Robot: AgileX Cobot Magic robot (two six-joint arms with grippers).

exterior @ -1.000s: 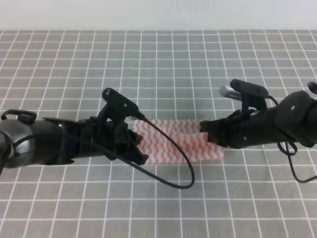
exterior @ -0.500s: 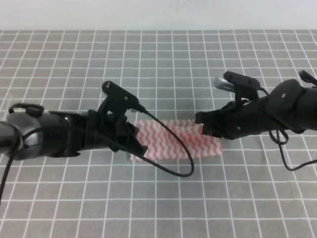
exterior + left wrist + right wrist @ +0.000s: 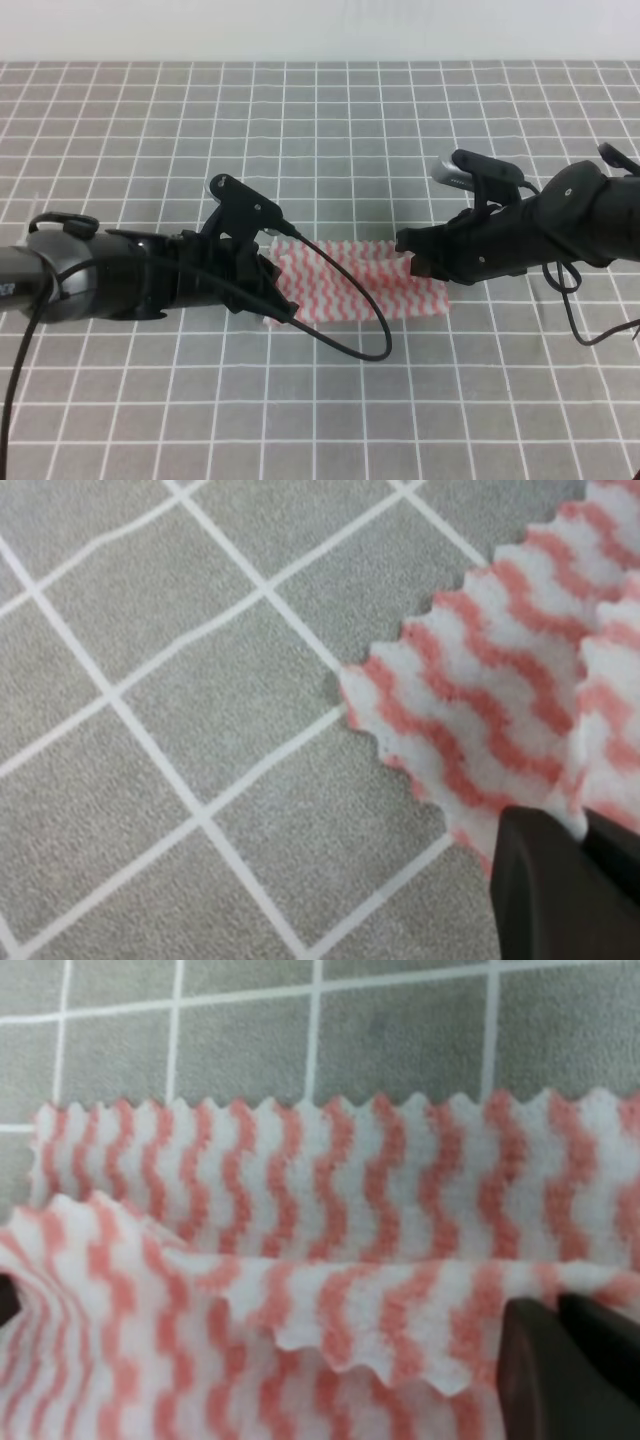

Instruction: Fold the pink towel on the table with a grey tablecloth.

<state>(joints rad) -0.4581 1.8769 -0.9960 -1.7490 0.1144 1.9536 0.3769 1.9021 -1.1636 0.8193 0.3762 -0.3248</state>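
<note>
1. The towel (image 3: pixel 355 285) lies in the middle of the table (image 3: pixel 330 130), between the two arms, as a long narrow strip with its long side running left to right.
2. The left gripper (image 3: pixel 272 290) is low at the left end of the towel. In the left wrist view a dark finger (image 3: pixel 545 890) sits at the edge of the cloth, where a second layer of towel (image 3: pixel 500 690) rises beside it. It seems pressed together on this edge, but the tips are mostly hidden, so I cannot tell for sure.
3. The right gripper (image 3: pixel 412 262) is at the right end of the towel. In the right wrist view two dark fingers (image 3: pixel 570 1370) stand close together at a raised fold of the towel (image 3: pixel 330 1210), pinching it. The fold lies over the flat lower layer.
4. A black cable (image 3: pixel 360 320) from the left arm loops across the towel.
</note>
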